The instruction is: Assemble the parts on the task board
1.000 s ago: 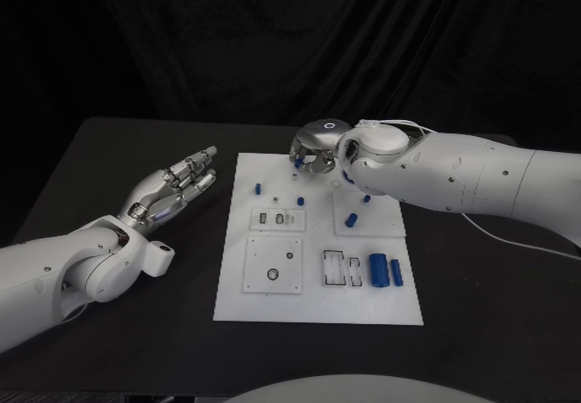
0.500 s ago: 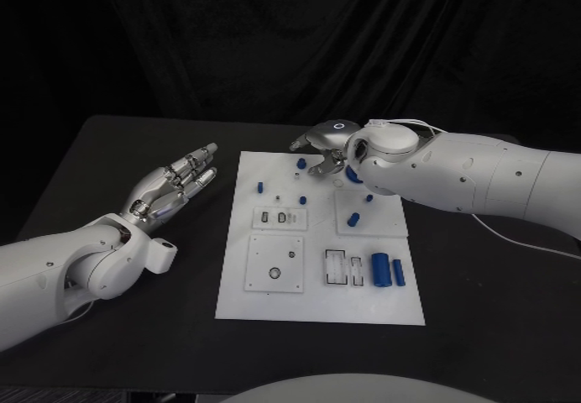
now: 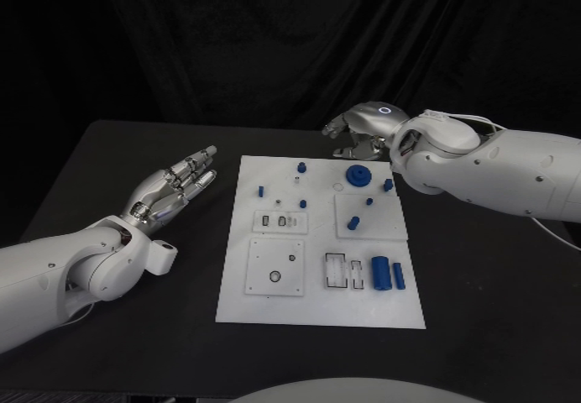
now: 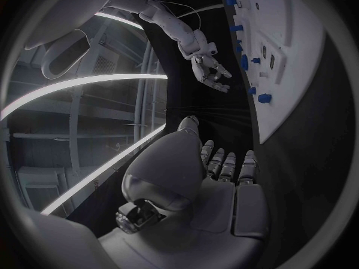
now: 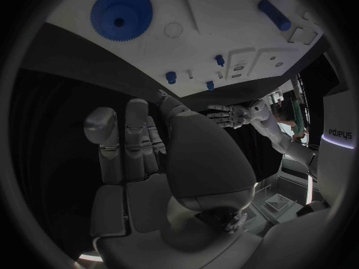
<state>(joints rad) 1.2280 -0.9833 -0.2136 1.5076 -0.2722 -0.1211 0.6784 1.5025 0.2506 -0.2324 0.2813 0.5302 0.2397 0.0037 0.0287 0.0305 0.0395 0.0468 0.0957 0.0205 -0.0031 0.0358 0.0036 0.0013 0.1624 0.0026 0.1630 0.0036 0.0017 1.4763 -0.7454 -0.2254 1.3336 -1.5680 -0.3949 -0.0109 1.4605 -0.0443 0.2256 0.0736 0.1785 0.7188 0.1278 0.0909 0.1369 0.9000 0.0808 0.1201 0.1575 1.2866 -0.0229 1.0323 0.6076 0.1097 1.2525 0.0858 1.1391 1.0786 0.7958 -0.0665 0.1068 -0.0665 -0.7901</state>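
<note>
Silver and spread, the left hand (image 3: 173, 190) lies over the black table (image 3: 121, 336) just left of the white rectangular task board (image 3: 317, 306), its fingers (image 3: 200, 159) straight, apart, holding nothing. The board sits mid-table. On it, small blue pegs (image 3: 260, 189) stand toward the far left, a blue toothed gear wheel (image 3: 359, 176) lies at the far right, and two blue cylinders (image 3: 388, 273) lie side by side at the near right. Beyond the board's far right corner hovers the silver right hand (image 3: 358, 134), fingers loosely curled, empty.
</note>
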